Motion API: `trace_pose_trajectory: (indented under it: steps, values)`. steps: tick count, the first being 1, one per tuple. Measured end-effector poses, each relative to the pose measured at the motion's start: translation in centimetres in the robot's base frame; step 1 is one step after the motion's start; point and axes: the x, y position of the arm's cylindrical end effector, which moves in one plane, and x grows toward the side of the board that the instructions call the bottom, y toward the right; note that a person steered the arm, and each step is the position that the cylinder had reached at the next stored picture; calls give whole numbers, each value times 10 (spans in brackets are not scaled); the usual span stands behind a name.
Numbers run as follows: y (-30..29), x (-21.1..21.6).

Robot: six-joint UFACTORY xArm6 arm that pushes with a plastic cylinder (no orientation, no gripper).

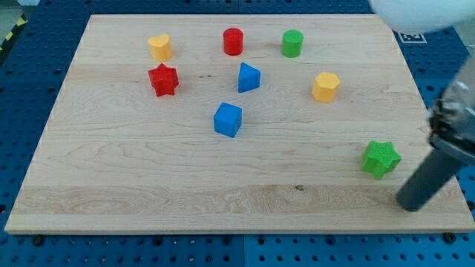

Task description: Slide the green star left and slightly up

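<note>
The green star (381, 159) lies on the wooden board (148, 185) near the view's right edge, low down. My tip (409, 205) rests on the board just below and to the right of the star, a short gap apart from it. The dark rod rises from the tip toward the view's upper right.
Other blocks sit toward the view's top: a yellow heart (159, 47), a red cylinder (233, 41), a green cylinder (292, 43), a red star (163, 79), a blue triangular block (248, 77), a yellow hexagon (325, 87) and a blue cube (228, 119). The board's right edge is close to the tip.
</note>
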Motion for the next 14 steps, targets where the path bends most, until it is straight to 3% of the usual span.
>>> trace_pose_trajectory:
  steps: [1,3,8,14]
  values:
    - [16,-15]
    - [-16,-58]
    - [-91,-60]
    - [-125,-97]
